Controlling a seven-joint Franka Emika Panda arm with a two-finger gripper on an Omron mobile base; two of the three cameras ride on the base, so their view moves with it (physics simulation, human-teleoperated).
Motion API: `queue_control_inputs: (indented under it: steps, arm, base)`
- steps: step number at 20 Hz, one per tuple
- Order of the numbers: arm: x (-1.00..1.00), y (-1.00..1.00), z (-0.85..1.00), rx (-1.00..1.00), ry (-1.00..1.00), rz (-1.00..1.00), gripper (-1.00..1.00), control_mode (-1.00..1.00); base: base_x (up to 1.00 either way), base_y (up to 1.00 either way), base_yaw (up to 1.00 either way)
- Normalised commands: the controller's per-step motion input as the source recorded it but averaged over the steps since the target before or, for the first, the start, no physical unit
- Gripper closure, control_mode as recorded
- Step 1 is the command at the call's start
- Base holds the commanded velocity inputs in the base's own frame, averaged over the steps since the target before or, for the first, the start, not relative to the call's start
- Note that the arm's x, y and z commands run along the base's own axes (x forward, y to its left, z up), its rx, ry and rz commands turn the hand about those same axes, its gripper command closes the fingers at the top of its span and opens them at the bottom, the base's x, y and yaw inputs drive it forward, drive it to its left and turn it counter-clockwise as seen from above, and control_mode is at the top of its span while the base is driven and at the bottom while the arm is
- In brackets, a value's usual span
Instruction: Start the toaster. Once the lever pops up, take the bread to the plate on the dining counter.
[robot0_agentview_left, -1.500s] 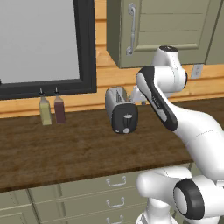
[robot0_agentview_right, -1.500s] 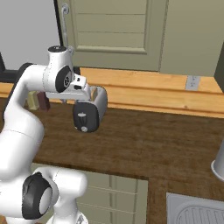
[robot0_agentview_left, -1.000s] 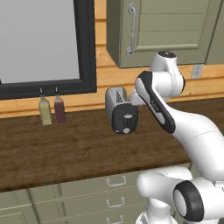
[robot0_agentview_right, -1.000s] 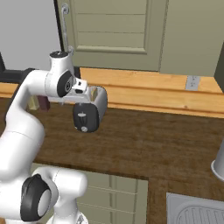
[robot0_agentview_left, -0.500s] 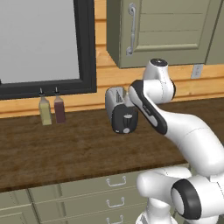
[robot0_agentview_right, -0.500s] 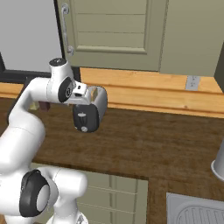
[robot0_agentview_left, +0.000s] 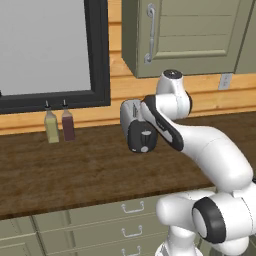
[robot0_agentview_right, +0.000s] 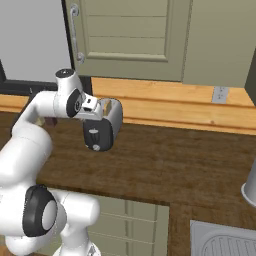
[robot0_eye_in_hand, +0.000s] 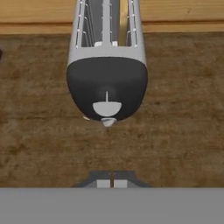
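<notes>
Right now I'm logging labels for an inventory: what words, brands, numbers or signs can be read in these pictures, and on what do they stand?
None can be read.
toaster: its black end panel bears only a knob and lever, no writing.
two bottles: no legible label at this size.
wall outlet: plain.

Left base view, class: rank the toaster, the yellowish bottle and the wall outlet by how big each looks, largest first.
1. toaster
2. yellowish bottle
3. wall outlet
The outlet sits farther back, so its true size is less sure.
</notes>
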Motion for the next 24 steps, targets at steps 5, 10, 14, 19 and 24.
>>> queue_control_inputs:
  steps: [5,10,14,19,24]
  arm:
    - [0.19,0.06,-0.35,0.0,-0.02,-0.08,1.0,-1.0]
    - [0.28,0.0,-0.3,0.0,0.0,-0.08,1.0,-1.0]
    - [0.37,0.0,-0.28,0.0,0.0,-0.05,1.0,-1.0]
    - [0.35,0.01,-0.23,0.0,0.0,-0.04,1.0,-1.0]
    - [0.34,0.05,-0.25,0.0,0.0,-0.03,1.0,-1.0]
  base:
    - [0.0,0.0,0.0]
    - [0.0,0.0,0.0]
    - [0.0,0.0,0.0]
    - [0.0,0.0,0.0]
    - [0.0,0.0,0.0]
